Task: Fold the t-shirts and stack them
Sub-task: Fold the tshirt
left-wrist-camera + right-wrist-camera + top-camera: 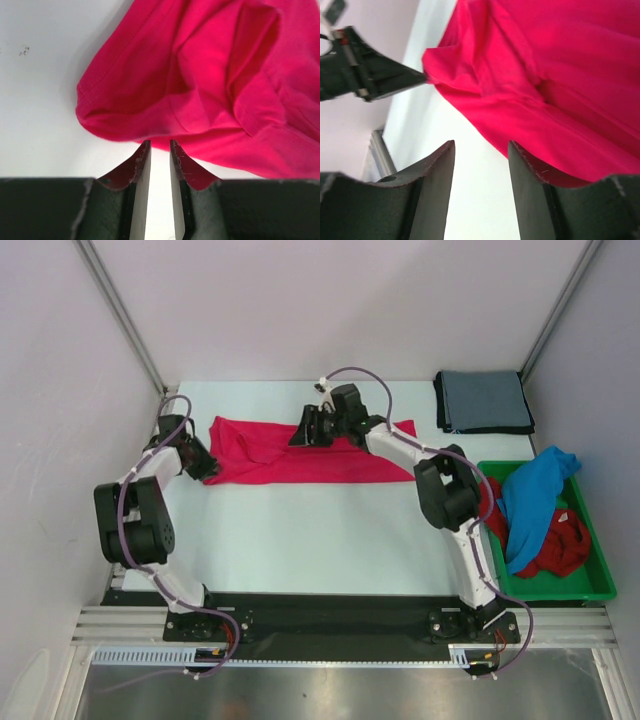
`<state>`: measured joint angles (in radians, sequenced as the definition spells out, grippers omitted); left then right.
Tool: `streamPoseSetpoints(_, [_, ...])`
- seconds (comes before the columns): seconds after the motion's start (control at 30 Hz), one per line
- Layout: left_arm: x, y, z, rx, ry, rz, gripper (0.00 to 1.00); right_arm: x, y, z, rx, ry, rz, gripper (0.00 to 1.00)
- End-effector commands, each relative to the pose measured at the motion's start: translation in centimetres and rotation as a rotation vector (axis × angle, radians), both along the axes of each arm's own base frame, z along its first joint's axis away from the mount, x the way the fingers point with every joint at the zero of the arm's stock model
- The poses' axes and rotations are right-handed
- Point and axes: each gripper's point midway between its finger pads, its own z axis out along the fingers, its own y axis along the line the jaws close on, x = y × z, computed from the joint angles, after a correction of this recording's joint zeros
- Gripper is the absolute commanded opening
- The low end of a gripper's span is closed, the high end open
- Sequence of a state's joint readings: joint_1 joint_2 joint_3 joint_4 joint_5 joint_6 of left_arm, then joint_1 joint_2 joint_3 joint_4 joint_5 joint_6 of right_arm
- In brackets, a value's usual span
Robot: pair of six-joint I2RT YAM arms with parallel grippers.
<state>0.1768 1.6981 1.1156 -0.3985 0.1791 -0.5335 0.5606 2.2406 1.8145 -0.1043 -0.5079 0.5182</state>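
Your left gripper [158, 144] has its jaws only a narrow slit apart. Bare white table [300, 540] shows all the way up that slit, so nothing sits between the fingers. The bright pink-red t-shirt [210, 75] begins right at the fingertips. Its rolled hem lies across them and bulges away ahead and to the right of the tool. From the right wrist view, one left finger meets the bunched corner of the cloth, but I cannot tell whether it presses on it.

Your right gripper [481, 145] stands much wider, roughly half spread, and it also holds nothing, with plain table showing between the fingers. The same shirt lies ahead of it, sweeping from beyond the left finger down past the tip of the right finger. Seen from above, this gripper hangs over the far long edge of the shirt, about midway along. The shirt lies as a long, loosely folded band between your two tools.

The folded grey-blue t-shirt [483, 400] lies flat, well to the right of the right gripper near the table's far right corner. The green tray [600, 580] sits beside the right arm's lower link. In it, the bright blue t-shirt [535, 500] is heaped over the darker red t-shirt [560, 545], both crumpled.
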Motion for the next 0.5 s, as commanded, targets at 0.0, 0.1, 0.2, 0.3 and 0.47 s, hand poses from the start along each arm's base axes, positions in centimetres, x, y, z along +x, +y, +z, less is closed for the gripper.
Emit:
streamPoseSetpoints(0.0, [2.7, 0.7, 0.6, 0.003, -0.062, -0.009, 0.26, 0.4, 3.0, 1.6, 0.137, 0.001, 0.059, 0.51])
streamPoseSetpoints(0.1, [4.3, 1.8, -1.7, 0.004, -0.017, 0.01, 0.25, 0.4, 4.2, 0.8, 0.155, 0.016, 0.067, 0.51])
streamPoseSetpoints(0.2, [4.7, 2.5, -2.1, -0.032, 0.0, 0.033, 0.15, 0.5, 4.6, 0.5, 0.176, 0.04, 0.068, 0.51])
streamPoseSetpoints(0.3, [4.8, 3.2, 0.0, 0.018, -0.049, 0.044, 0.15, 1.0, 4.7, -0.2, 0.177, 0.071, 0.046, 0.51])
streamPoseSetpoints(0.47, [4.6, 2.6, 4.1, 0.048, -0.157, 0.025, 0.33, 1.5, 4.9, -1.8, 0.234, 0.194, -0.042, 0.52])
